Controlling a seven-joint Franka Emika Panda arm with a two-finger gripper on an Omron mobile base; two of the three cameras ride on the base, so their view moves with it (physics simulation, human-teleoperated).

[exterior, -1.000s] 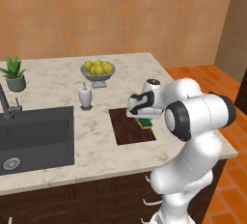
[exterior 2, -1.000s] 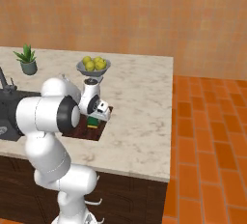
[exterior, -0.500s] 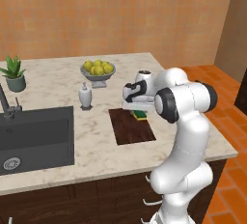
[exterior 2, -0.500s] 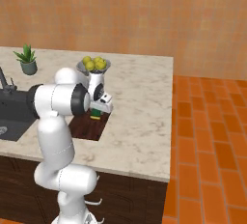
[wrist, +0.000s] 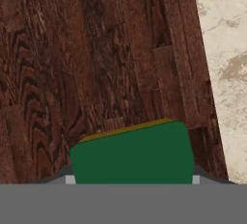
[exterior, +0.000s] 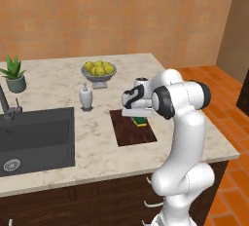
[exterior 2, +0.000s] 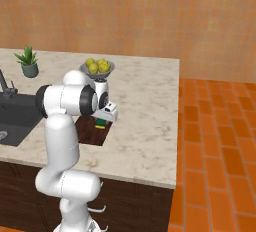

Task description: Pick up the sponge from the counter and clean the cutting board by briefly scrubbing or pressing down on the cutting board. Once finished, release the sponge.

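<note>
Jaws of the gripper (exterior: 140,119) are pinched on the sponge (wrist: 132,153), green face toward the hand camera with a thin yellow edge at its 12 o'clock side, holding it over the cutting board (exterior: 130,129) near the board's far right corner. Board lies flat on the table (exterior: 97,147), with the sink basin (exterior: 36,137) at its 9 o'clock. At the board's 11 o'clock stand a soap dispenser (exterior: 85,97) and a grey bowl (exterior: 99,75) containing lemons (exterior: 98,67); a potted plant (exterior: 14,74) stands beyond the sink.
</note>
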